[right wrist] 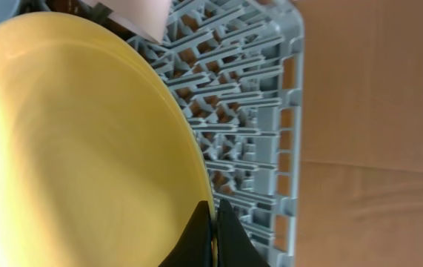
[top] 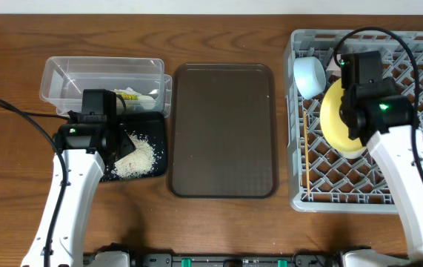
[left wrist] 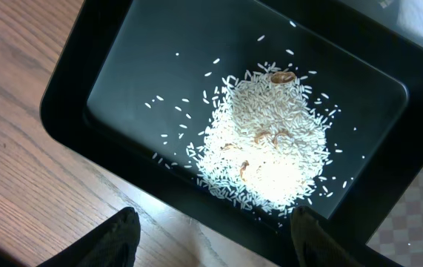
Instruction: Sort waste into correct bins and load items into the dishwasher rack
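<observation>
The heap of white rice (top: pixel 137 158) lies in the shallow black tray (top: pixel 158 126); it also shows in the left wrist view (left wrist: pixel 267 152) inside the black tray (left wrist: pixel 107 81). My left gripper (left wrist: pixel 211 237) is open and empty above the tray's near edge. The snack wrapper (top: pixel 130 94) lies in the clear tub (top: pixel 70 74). My right gripper (right wrist: pixel 215 222) is shut on the rim of the yellow plate (right wrist: pixel 63 148), holding it on edge over the grey rack (right wrist: pixel 263 96). In the overhead view the yellow plate (top: pixel 337 119) stands in the rack (top: pixel 418 67) beside a white bowl (top: pixel 309 76) and chopsticks (top: pixel 310 159).
The dark brown serving tray (top: pixel 222 130) lies between the bins and the rack. Bare wooden table runs along the front edge.
</observation>
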Motion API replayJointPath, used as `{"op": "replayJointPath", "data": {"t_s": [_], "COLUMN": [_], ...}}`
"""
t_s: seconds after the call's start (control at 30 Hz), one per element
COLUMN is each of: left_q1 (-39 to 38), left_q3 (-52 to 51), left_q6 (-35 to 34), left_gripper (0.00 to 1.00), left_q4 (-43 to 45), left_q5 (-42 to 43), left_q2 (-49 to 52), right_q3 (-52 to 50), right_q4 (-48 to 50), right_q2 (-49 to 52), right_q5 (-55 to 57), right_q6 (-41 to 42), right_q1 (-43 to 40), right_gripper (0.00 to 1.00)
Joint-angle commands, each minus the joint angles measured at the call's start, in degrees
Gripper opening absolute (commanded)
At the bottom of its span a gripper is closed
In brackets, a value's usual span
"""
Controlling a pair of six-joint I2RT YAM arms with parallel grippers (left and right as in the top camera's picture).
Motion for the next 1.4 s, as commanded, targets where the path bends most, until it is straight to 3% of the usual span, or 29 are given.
{"op": "replayJointPath", "data": {"t_s": [0.0,0.07,0.2,0.23,0.4,0.57,0.7,1.0,1.3,1.37], "left_q1": [0.3,0.3,0.3,0.2,0.2,0.2,0.2,-0.4,-11.2,-14.2], "left_q3": [0.6,0.6,0.6,0.6,3.0,5.6,5.7,5.3,0.8,-0.4], "left_q6": [-0.5,-0.5,-0.5,0.0,5.8,11.5,14.2,16.7,15.8,15.0], "left_gripper": [0.68,0.68,0.68,0.73,0.79,0.84,0.86,0.86,0.86,0.86], "left_q4": [-0.2,-0.2,0.2,0.5,1.1,1.1,0.5,-9.9,-7.2,-5.9], "left_q5": [-0.1,-0.1,1.2,2.2,5.7,10.8,14.1,14.8,10.1,8.4], "left_q2": [-0.4,-0.4,-0.5,-0.6,-0.7,-0.7,-0.6,-1.3,-13.0,-16.9], "right_q3": [0.0,0.0,0.0,0.0,0.0,0.0,0.0,-4.5,-19.7,-23.1], "right_q4": [0.1,0.4,1.0,0.9,0.3,-0.4,-3.9,-7.6,-2.3,-1.0], "right_q2": [0.6,0.5,0.5,0.5,-0.4,-2.8,-4.9,-13.0,-30.3,-34.8], "right_q5": [-2.3,-6.6,-13.2,-14.9,-26.3,-37.5,-43.8,-50.1,-50.2,-49.5], "right_q6": [8.9,12.1,19.8,22.0,29.4,29.4,26.7,22.6,22.6,22.6], "right_q1": [1.0,1.1,0.7,0.4,-2.9,-8.4,-12.5,-14.5,-14.3,-14.3], "right_gripper": [0.04,0.24,0.43,0.47,0.53,0.65,0.68,0.8,0.99,0.99]}}
